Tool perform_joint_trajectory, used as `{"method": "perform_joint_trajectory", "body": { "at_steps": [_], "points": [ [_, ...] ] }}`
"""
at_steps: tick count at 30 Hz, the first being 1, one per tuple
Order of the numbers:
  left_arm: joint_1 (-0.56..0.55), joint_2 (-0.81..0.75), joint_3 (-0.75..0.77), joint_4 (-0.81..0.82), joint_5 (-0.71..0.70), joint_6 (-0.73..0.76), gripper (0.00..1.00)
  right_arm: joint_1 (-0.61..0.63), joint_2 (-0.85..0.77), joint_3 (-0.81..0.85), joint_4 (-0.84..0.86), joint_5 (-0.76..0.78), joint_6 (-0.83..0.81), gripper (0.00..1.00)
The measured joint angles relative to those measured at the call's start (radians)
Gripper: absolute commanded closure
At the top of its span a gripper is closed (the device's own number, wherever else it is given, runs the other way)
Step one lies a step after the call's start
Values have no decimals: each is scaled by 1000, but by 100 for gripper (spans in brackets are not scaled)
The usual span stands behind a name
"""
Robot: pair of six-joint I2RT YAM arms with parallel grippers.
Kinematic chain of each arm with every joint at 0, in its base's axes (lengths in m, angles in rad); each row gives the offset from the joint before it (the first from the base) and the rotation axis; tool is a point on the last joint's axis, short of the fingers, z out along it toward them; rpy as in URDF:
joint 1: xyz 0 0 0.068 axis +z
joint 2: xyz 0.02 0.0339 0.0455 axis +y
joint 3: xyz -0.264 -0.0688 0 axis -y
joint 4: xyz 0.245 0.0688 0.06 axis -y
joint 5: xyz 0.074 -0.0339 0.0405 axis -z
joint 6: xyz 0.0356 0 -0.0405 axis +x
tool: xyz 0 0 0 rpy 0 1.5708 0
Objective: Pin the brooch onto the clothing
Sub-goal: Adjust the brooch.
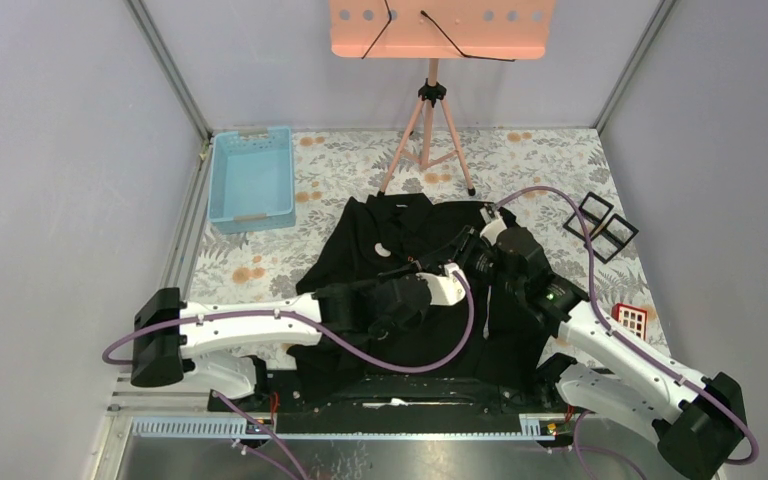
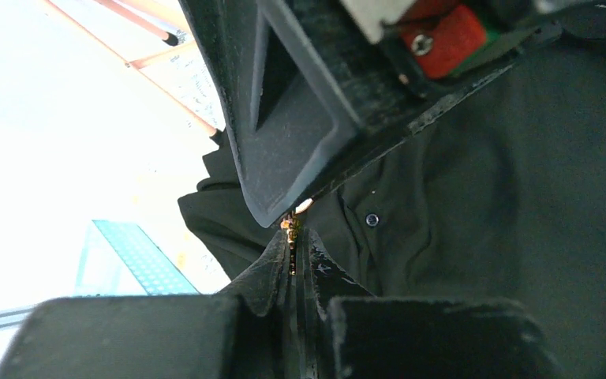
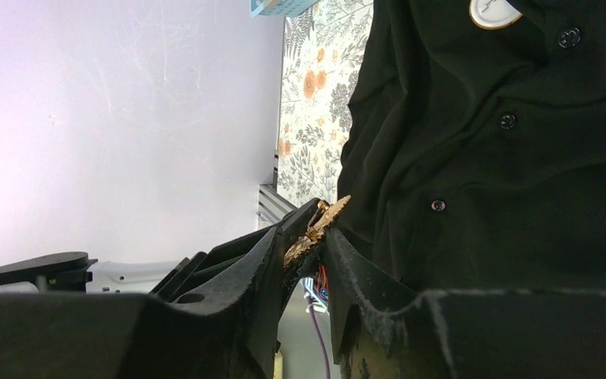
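Okay, starting at the wrists: the left fingers [image 2: 270, 275], matte black and scuffed at the edges, are pressed tight together with the brooch [image 2: 290, 235] nipped at their very tips. It's a slim gold piece, knobbly and glinting. From the right wrist it reads as a longer, ragged gold sliver lying slantwise in the gap between the right fingers [image 3: 272, 264]. Those stand only a narrow way apart on either side of it, and I can't tell whether they actually bite on it. The left wrist view adds a broad wedge-shaped black finger looming from above, with a red block and a screw head behind it.

Just beyond is the shirt [image 1: 360, 230], soft black cloth in loose folds, spread flat on the floral-printed surface [image 1: 530, 160] under both grippers. The right wrist picks out small dark glossy buttons [image 3: 508, 121] down the placket and a round white badge [image 3: 493, 9] with a gold rim, its mark too small to read. From overhead that badge is just a pale dot.

Off to the right sit black square frames [image 1: 600, 225] and a small red-and-white item [image 1: 630, 318]. Further back on the left is a pale blue plastic basket [image 1: 252, 133], and at the rear a salmon-pink music stand [image 1: 440, 25] on a tripod.
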Motion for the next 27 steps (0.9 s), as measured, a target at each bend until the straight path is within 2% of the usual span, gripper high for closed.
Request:
{"method": "perform_joint_trajectory", "body": {
  "at_steps": [3, 4, 9, 10, 13, 19, 27],
  "points": [
    [-12, 11, 0, 5, -33, 8, 91, 3, 1, -3, 2, 15, 13, 82],
    [-18, 13, -1, 8, -43, 10, 84, 3, 1, -3, 2, 19, 18, 85],
    [-52, 14, -7, 35, -48, 26, 8, 6, 5, -8, 32, 59, 29, 95],
    [-59, 14, -7, 42, -45, 22, 2, 6, 5, -11, 38, 71, 30, 96],
    [-71, 14, -9, 51, -37, 17, 1, 6, 6, -17, 55, 100, 31, 100],
    [-72, -20, -51, 23, 0, -57, 1, 6, 33, -18, 102, 159, 0, 100],
    [-67, -284, -128, -90, 104, -349, 1, 6, -9, -71, 215, 166, -180, 100]
  ]
}}
